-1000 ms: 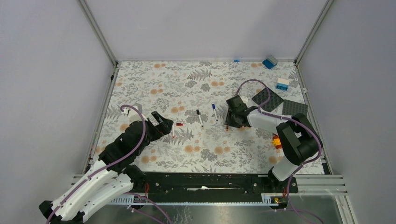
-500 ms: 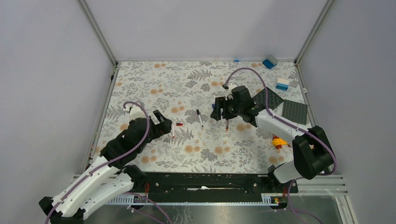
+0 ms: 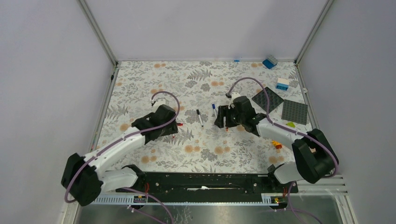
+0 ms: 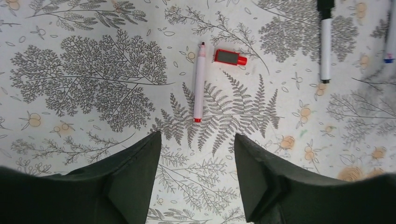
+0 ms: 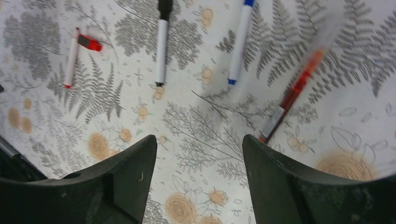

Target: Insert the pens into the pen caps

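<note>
Fern-print mat [image 4: 289,186] holds white pen [image 4: 199,81] (uncapped) just beyond spread left jaws.

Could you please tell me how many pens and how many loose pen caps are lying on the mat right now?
Pens: 4 (white pen with red end, black pen, blue pen, red pen)
Loose pen caps: 1 (red cap)
Total: 5
</note>
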`<state>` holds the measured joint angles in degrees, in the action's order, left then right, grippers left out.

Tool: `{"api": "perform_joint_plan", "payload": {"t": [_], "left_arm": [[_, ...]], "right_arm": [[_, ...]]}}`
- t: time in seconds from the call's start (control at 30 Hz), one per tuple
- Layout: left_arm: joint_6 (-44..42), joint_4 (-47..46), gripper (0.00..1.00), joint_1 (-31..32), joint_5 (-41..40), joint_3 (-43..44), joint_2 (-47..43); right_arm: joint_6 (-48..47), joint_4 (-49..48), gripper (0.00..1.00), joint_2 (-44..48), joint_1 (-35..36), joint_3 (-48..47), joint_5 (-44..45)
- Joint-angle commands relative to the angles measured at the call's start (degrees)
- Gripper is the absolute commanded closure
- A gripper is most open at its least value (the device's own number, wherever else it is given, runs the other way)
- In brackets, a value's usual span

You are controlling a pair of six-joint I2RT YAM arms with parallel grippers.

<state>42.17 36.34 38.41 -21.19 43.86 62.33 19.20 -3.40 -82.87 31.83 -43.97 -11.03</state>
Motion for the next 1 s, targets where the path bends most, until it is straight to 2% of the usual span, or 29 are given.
{"api": "perform_joint_plan", "payload": {"t": [0.0, 0.33, 0.97], "left_arm": [[-5.0, -4.5, 0.39, -3.5, 5.7, 3.9, 6.3], [-8.2, -9.6, 0.51, -8.1, 10.0, 6.4, 19.1], [-9.3, -13.3, 0.63, -10.6, 10.8, 7.4, 28.0]], "right_arm": [[1.2, -5.8, 0.26, 5.9, 0.3, 5.2, 5.1], [1.2, -9.1, 0.25, 8.1, 0.2, 9.0, 6.5], [1.4, -8.6, 0.25, 5.4, -0.4, 7.7, 5.6]]}}
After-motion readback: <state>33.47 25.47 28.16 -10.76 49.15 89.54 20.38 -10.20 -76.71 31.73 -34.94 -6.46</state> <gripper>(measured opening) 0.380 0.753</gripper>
